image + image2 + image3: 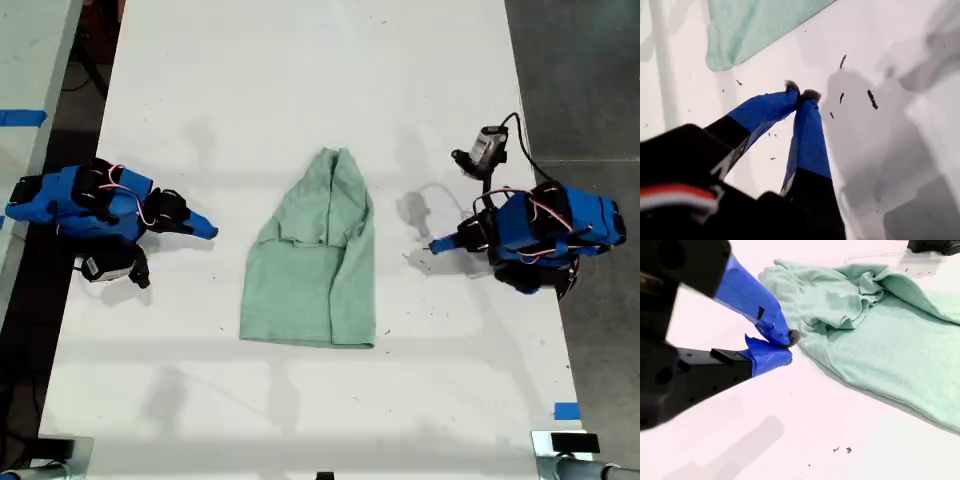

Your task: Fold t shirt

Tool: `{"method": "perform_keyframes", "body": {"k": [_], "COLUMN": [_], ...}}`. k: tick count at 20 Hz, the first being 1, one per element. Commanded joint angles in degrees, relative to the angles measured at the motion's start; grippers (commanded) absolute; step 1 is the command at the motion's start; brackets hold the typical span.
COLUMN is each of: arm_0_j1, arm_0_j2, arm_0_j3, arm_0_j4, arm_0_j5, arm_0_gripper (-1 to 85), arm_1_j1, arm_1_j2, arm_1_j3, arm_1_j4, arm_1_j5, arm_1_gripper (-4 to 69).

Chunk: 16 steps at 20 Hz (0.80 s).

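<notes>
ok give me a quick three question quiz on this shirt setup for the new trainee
1. True or false: my first pincer is gripping the t shirt.
2. Which end of the t shirt lies towards the exterior view's top? A) the wide hem B) the narrow end C) a rolled-up side
3. Fill in: my second pincer, next to the t shirt on the white table, is ____ (open or shut).

Key: 1 false, it is shut on nothing and apart from the cloth; 2 B; 3 shut.
</notes>
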Motion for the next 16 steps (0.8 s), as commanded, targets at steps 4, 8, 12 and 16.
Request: {"method": "perform_keyframes", "body": {"k": [4, 8, 12, 16], "arm_0_j1": [-0.7, -0.7, -1.05, -1.23], "arm_0_j2": [0.35, 0.35, 0.35, 0.35], "arm_0_j3": [-0.7, -0.62, -0.62, -0.62], "arm_0_j4": [-0.26, -0.26, -0.26, -0.26], "arm_0_j5": [-0.62, -0.62, -0.62, -0.62], "arm_0_gripper": [-0.2, -0.2, -0.2, -0.2], "arm_1_j1": [-2.46, 0.26, 2.46, 4.04], "arm_1_j2": [0.35, 0.35, 0.35, 0.35], "arm_1_j3": [15.64, 17.31, 17.31, 17.4], "arm_1_j4": [-10.37, -8.79, -8.79, -8.79], "arm_1_j5": [3.69, 4.66, 4.22, 3.25], "arm_1_gripper": [2.3, 2.2, 2.2, 2.5]}}
